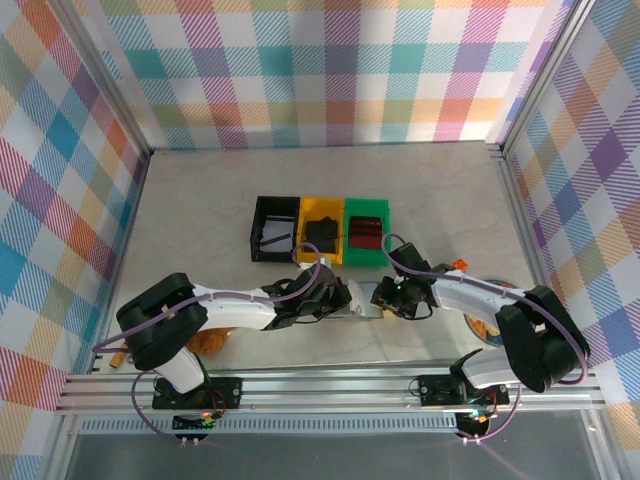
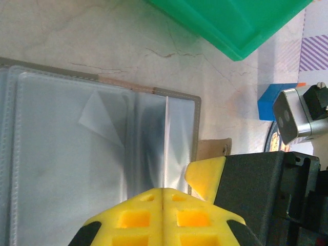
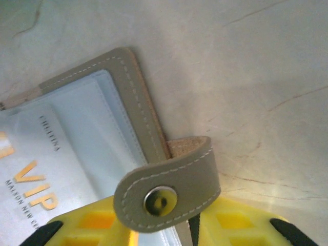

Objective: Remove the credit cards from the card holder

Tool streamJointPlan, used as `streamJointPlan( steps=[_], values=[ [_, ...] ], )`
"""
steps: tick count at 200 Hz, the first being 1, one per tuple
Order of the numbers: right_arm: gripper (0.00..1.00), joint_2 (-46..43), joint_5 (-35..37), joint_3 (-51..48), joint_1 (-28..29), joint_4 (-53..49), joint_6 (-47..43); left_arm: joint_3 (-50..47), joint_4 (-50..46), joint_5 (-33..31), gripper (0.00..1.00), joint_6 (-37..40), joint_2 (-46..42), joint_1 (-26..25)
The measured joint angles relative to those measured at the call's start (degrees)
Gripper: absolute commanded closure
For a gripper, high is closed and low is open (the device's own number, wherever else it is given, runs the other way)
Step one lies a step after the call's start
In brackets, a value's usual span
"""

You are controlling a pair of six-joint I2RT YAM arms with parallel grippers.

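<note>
Probably a lab cell: aluminium frame [image 1: 330, 385], plaid walls [image 1: 330, 70].

Matt stitched leather card holder [image 3: 135, 97], glossy plastic sleeves [image 2: 77, 164] — metal snap [image 3: 160, 201]; smooth table [image 3: 256, 61].

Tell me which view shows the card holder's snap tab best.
Right wrist: the snap tab is close and sharp, stitching and metal stud clear. Left wrist catches its tan corner past the card holder edge. Top external: too small to tell.

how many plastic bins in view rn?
3, side by side in one row in the top view: black bin on the left, yellow bin in the middle, green bin on the right. The arms cover some surface nearer the camera, so another could be hidden.
</note>
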Motion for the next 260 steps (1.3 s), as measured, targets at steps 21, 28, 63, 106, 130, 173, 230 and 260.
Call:
streamJointPlan(
  steps=[21, 28, 63, 106, 130, 173, 230, 260],
  values=[
    [0.63, -0.07, -1.51, -0.39, 0.04, 1.38, -0.68, 0.02, 0.04, 0.02, 1.00, 0.00, 0.00, 0.00],
    [0.63, -0.07, -1.81, -0.42, 0.04, 1.64, -0.81, 0.02, 0.20, 0.02, 1.00, -0.02, 0.02, 0.00],
    [0.63, 0.17, -2.23, -0.42, 0.04, 2.10, -0.79, 0.00, 0.59, 0.04, 1.00, -0.02, 0.02, 0.00],
    [0.62, 1.46, -3.06, -0.42, -0.15, 3.06, -0.55, 0.02, 0.61, 0.07, 1.00, -0.02, 0.37, 0.00],
    [0.63, 1.57, -3.23, -0.35, -0.24, 3.08, -0.55, 0.15, 0.35, 0.07, 0.92, -0.02, 1.20, 0.00],
    [0.63, 1.75, -3.48, -0.35, -0.28, 3.15, -0.55, 0.70, -0.35, 0.63, 0.87, 0.00, 2.29, 0.00],
    [0.63, 1.95, -3.65, -0.35, -0.35, 3.17, -0.52, 1.68, -0.59, 1.31, 0.84, -0.02, 3.19, 0.00],
    [0.64, 1.95, -3.67, -0.35, -0.35, 3.19, -0.52, 1.75, -0.50, 1.42, 0.93, 0.00, 3.58, 0.00]
  ],
)
